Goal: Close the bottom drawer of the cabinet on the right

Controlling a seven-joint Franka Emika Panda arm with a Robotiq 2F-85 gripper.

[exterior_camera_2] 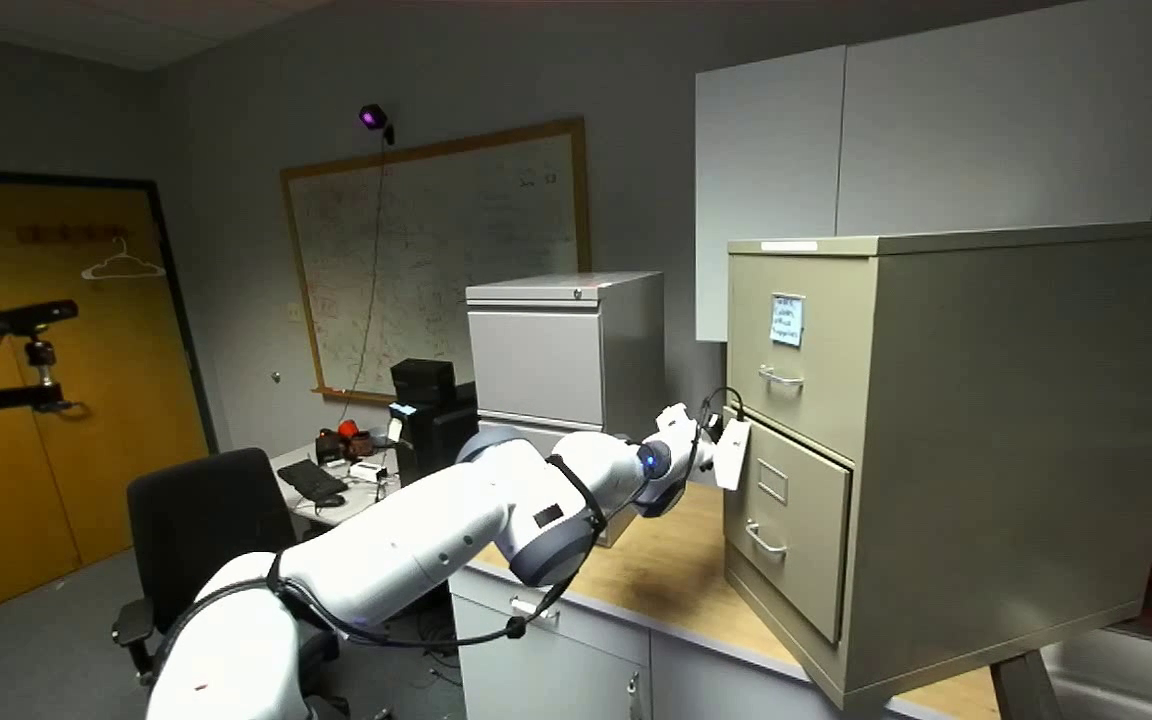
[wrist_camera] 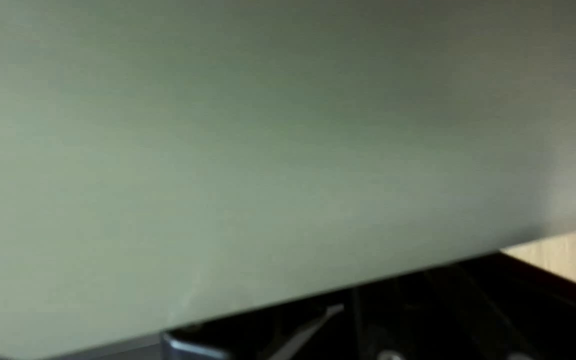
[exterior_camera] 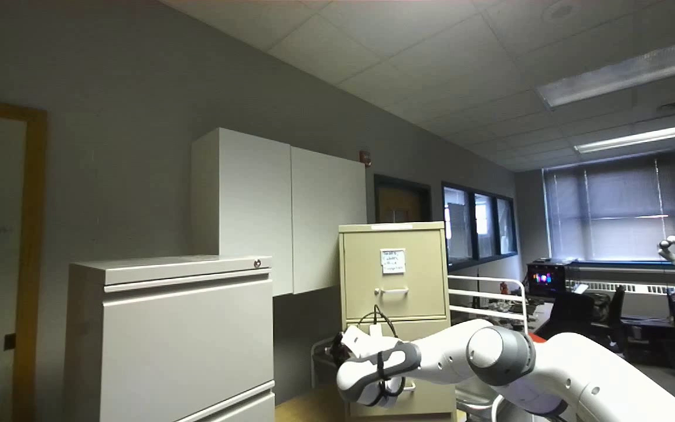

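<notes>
Wrist view is mostly blurred pale metal (wrist_camera: pixel 248 165). The bottom drawer (exterior_camera_2: pixel 808 540) juts slightly from the cabinet (exterior_camera_2: pixel 1006 430); probably stiff, weighty, smooth. The gripper (exterior_camera_2: pixel 713 447) has its jaws together: pressing flat near the handle (exterior_camera_2: pixel 765 541) should suffice.

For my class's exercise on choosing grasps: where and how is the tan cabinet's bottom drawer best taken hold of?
Probably by the handle of the bottom drawer, at mid-bar, coming straight from the front and closing from above and below. The handle is a slim, roughly horizontal bar standing off the drawer's flat face, which should leave room behind it.
</notes>
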